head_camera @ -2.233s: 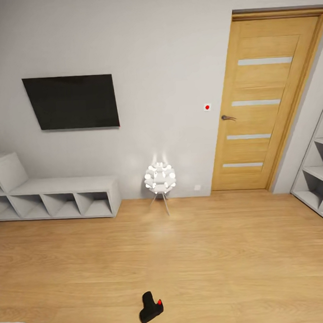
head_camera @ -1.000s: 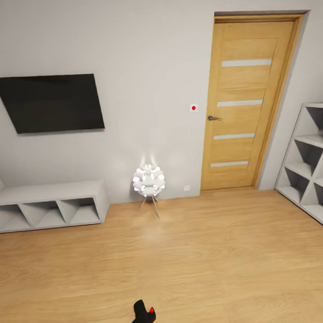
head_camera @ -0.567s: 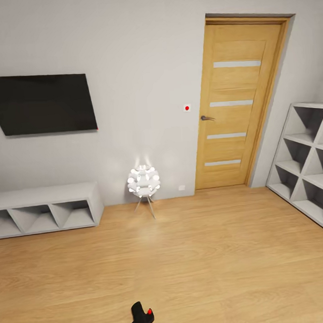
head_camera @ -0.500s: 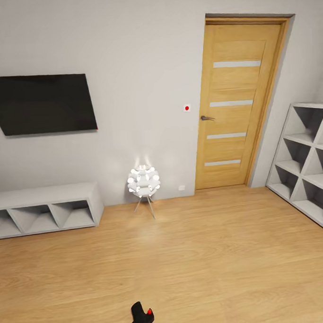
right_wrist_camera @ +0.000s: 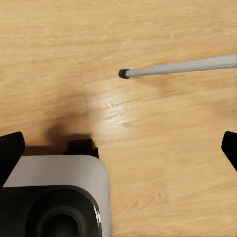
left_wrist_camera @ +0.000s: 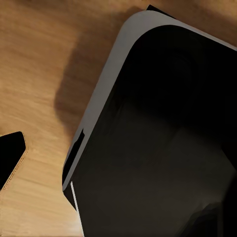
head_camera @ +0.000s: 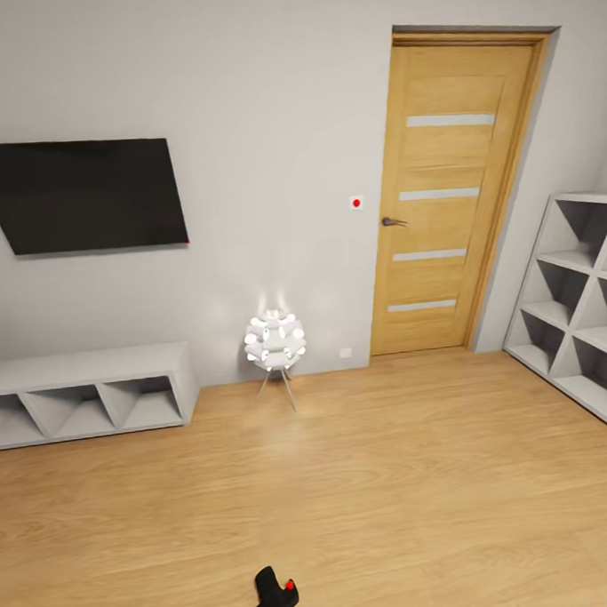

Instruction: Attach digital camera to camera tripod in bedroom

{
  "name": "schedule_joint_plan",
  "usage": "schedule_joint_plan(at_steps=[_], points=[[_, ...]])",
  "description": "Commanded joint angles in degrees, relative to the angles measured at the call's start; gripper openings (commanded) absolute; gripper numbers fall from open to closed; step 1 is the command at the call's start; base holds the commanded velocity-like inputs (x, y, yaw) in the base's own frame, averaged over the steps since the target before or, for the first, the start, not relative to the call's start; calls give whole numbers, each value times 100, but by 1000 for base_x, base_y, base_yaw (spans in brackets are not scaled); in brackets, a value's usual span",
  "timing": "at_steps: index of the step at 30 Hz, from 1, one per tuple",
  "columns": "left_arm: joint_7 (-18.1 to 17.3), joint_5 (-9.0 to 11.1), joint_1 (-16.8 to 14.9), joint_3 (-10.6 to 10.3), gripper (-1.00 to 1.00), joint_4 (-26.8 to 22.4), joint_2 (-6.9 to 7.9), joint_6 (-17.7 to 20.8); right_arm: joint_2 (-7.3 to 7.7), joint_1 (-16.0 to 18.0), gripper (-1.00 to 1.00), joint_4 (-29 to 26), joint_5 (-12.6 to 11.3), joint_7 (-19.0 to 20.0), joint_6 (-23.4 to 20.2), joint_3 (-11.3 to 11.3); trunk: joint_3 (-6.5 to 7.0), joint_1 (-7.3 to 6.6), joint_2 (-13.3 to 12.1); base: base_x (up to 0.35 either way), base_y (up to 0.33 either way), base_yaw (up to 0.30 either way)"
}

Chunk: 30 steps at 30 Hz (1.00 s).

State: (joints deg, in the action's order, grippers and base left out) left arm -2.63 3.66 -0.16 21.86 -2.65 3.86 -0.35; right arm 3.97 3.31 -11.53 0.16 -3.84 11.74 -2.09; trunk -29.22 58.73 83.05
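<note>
The digital camera [head_camera: 274, 597], small and black with a red button, sits at the bottom edge of the head view over the light wood floor, with no gripper around it. In the right wrist view a silver-grey leg with a black foot [right_wrist_camera: 174, 67], seemingly of the camera tripod, lies across the floor beyond my right gripper [right_wrist_camera: 120, 149]. That gripper is open, its fingertips [right_wrist_camera: 10, 150] at the picture's two sides with nothing between them. My left gripper [left_wrist_camera: 118, 168] looks down at my own dark base [left_wrist_camera: 163, 148]. One fingertip [left_wrist_camera: 10, 158] shows at the edge, spread wide.
On the pale grey wall hang a black TV [head_camera: 84, 195] and a red switch [head_camera: 357, 202]. Below stand a low white cube shelf [head_camera: 86, 395] and a white ball lamp [head_camera: 274, 341]. A shut wooden door [head_camera: 449, 193] and a tall white shelf [head_camera: 575, 298] are at the right.
The head view has swung to the right, bringing the tall right shelf in, then eased slightly back. The room's things and the camera keep their places.
</note>
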Motion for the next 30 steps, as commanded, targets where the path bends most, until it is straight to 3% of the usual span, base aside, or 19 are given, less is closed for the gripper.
schedule_joint_plan(at_steps=[1,14,30], points=[[-27,38,-2,11,100,1,1,-3,-2,3,100,5,1,-3,21,-20,-5,0,3,0,239,0],[-27,38,-2,11,100,1,1,-6,-2,3,100,7,1,-3,21,-20,-5,0,3,0,185,19],[-27,38,-2,11,100,1,1,-8,-2,3,100,7,1,-3,21,-20,-5,0,3,0,12,235]])
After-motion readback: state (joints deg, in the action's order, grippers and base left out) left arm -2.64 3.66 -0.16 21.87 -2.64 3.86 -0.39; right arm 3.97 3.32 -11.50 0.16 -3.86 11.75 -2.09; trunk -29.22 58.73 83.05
